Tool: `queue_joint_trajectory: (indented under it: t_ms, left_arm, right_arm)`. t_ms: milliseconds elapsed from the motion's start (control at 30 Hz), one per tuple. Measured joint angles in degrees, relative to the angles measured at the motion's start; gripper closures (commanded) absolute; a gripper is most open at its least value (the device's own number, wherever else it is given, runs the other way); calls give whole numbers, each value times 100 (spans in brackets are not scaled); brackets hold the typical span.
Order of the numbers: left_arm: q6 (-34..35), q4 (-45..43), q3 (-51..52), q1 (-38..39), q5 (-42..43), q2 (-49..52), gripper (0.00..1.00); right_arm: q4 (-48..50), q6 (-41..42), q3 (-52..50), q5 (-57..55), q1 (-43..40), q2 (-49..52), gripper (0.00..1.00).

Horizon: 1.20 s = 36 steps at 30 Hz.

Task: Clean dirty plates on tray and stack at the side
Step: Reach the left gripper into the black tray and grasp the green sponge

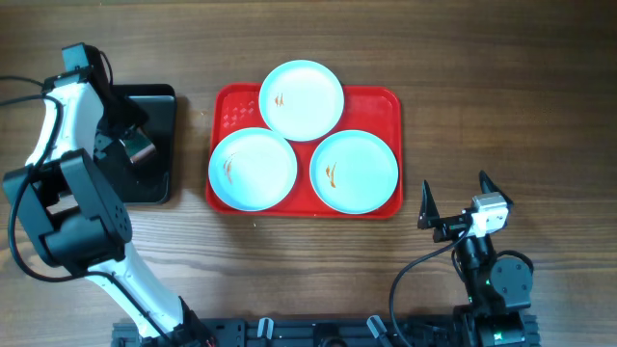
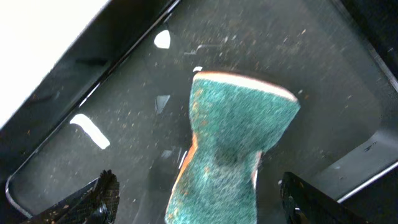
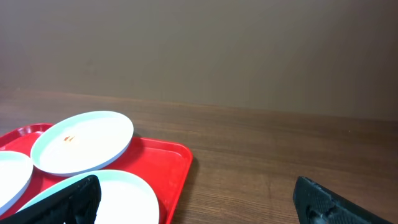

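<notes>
Left gripper [image 2: 199, 198] is hanging wide open, straddling the sponge [image 2: 239, 124] on the black tray [image 2: 298, 56], pinching nothing. The sponge is lying skewed, so I'm expecting a close here to catch one edge and skate it across the gloss. Right gripper [image 1: 456, 196] is sitting wide, empty. Farther out, three smeared plates [image 1: 302, 99] are crowding the tray [image 1: 376, 106], rims touching, so scrubbing one is risking shoving its neighbours.

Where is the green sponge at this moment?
In the left wrist view, the sponge lies on the black tray between the fingers of the open left gripper; overhead, this tray is left of the red tray.
</notes>
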<state>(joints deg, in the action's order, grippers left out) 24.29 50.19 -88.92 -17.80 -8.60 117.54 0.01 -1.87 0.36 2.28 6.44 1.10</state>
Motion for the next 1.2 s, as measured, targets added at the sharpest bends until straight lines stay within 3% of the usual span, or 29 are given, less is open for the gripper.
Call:
queue_joint_trajectory:
  t_ms: [333, 533, 600, 667, 700, 733, 767, 833, 867, 900, 1000, 1067, 1133, 1200]
  left_arm:
    - [-361, -573, 367, 2, 249, 229, 39]
    - [-461, -664, 439, 4, 310, 323, 82]
    - [-476, -675, 439, 4, 313, 323, 88]
    - [-479, -678, 439, 4, 310, 323, 86]
    - [-472, -675, 439, 4, 310, 313, 80]
    - [-472, -675, 442, 4, 310, 299, 71]
    - [-457, -671, 450, 4, 310, 271, 54]
    - [-483, -660, 457, 4, 308, 133, 43]
    - [-472, -651, 457, 4, 310, 59, 33]
    - [-485, -651, 457, 4, 308, 26, 31]
    - [-472, -678, 457, 4, 310, 9, 30]
    - [-472, -782, 457, 4, 310, 9, 37]
    - [-472, -859, 457, 4, 310, 9, 54]
    - [-472, -925, 461, 4, 308, 9, 55]
  right_arm:
    - [-2, 0, 0, 0, 0, 0, 0]
    - [0, 0, 0, 0, 0, 0, 0]
    - [-2, 0, 0, 0, 0, 0, 0]
    - [0, 2, 0, 0, 0, 0, 0]
    - [0, 0, 0, 0, 0, 0, 0]
    - [-2, 0, 0, 0, 0, 0, 0]
    - [-2, 2, 0, 0, 0, 0, 0]
    - [-2, 0, 0, 0, 0, 0, 0]
    - [0, 2, 0, 0, 0, 0, 0]
    - [-2, 0, 0, 0, 0, 0, 0]
    - [-2, 0, 0, 0, 0, 0, 0]
    - [0, 2, 0, 0, 0, 0, 0]
    - [0, 0, 0, 0, 0, 0, 0]
    - [0, 0, 0, 0, 0, 0, 0]
